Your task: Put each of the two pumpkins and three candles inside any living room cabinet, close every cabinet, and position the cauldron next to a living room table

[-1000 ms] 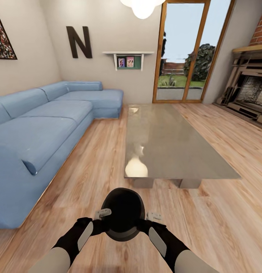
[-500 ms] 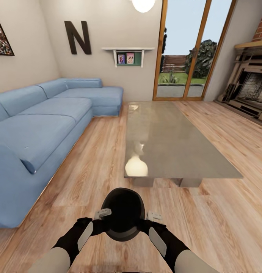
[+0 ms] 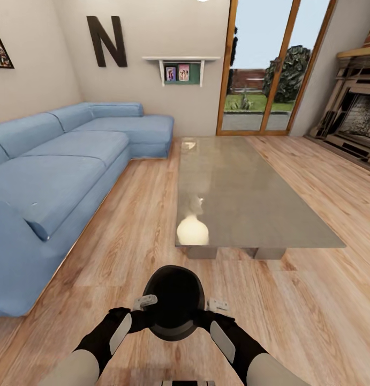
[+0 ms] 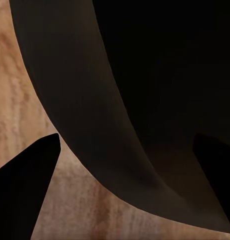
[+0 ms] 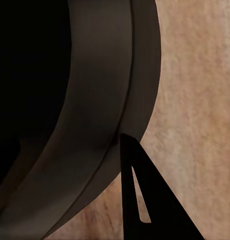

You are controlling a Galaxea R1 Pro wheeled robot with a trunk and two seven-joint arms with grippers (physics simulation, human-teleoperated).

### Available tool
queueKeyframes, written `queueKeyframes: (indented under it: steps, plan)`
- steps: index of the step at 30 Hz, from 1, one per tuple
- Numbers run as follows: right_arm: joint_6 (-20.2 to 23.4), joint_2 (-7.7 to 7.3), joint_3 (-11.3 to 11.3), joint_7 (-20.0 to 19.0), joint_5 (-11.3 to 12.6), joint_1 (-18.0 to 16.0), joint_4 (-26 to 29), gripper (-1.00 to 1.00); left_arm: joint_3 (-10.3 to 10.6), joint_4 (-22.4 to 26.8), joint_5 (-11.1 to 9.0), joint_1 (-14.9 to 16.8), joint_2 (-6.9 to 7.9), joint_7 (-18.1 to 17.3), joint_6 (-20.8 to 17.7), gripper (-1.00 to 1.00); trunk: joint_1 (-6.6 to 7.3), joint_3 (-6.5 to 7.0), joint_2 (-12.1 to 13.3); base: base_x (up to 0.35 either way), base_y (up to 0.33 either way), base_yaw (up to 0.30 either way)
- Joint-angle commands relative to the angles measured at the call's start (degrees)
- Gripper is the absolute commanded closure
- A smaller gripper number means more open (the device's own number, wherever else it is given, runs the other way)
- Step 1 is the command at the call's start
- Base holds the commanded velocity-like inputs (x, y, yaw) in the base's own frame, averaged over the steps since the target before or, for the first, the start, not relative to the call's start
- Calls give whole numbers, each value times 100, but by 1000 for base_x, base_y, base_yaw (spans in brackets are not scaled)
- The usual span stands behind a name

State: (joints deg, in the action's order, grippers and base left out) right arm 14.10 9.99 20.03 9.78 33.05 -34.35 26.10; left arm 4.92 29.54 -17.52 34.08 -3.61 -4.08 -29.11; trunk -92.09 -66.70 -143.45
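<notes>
The matte-black cauldron [image 3: 174, 303] hangs low in front of me, above the wood floor, held between both arms. My left gripper [image 3: 142, 316] is shut on its left rim and my right gripper [image 3: 205, 317] on its right rim. In the left wrist view the cauldron wall [image 4: 95, 100] runs between the dark fingers [image 4: 25, 190]. The right wrist view shows the cauldron rim [image 5: 105, 100] with one finger [image 5: 144, 200] outside it. The long glossy table [image 3: 249, 203] stands just ahead, its near end a short way beyond the cauldron. The pumpkins, candles and cabinet are out of view.
A big blue corner sofa [image 3: 56, 177] runs along the left side. Wood-framed glass doors [image 3: 265, 69] stand at the back, with a fireplace [image 3: 356, 118] at the right. A strip of plank floor [image 3: 136, 225] lies between sofa and table.
The whole head view has shifted: the wall, doors and lamp sit higher and the table's far end looks nearer. The cauldron stays in both grippers, unchanged.
</notes>
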Motion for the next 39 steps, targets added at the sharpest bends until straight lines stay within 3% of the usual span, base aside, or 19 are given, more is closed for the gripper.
queueKeyframes:
  steps: [1,16,25,30,36,39]
  plan:
    - [-4,1,27,-13,61,-2,1,100,9,8,46,2,1,-5,2,100,1,1,-1,0,0,0]
    - [-4,1,27,-9,61,-2,1,100,9,8,46,2,1,-3,1,100,1,1,-1,129,0,0]
    - [-4,1,27,-5,61,-2,1,100,9,8,47,2,1,-2,-7,100,-22,-199,-13,1,0,0]
    - [-4,1,27,-3,61,-2,1,100,9,8,47,2,1,-4,-7,100,-22,-199,-13,0,0,0]
    - [-7,1,27,-2,61,-2,1,100,9,8,47,2,1,-4,-7,100,-38,-332,-21,0,0,0]
    - [-5,1,27,-2,61,-2,1,100,9,8,45,2,1,-4,-4,100,-38,-332,-21,0,0,0]
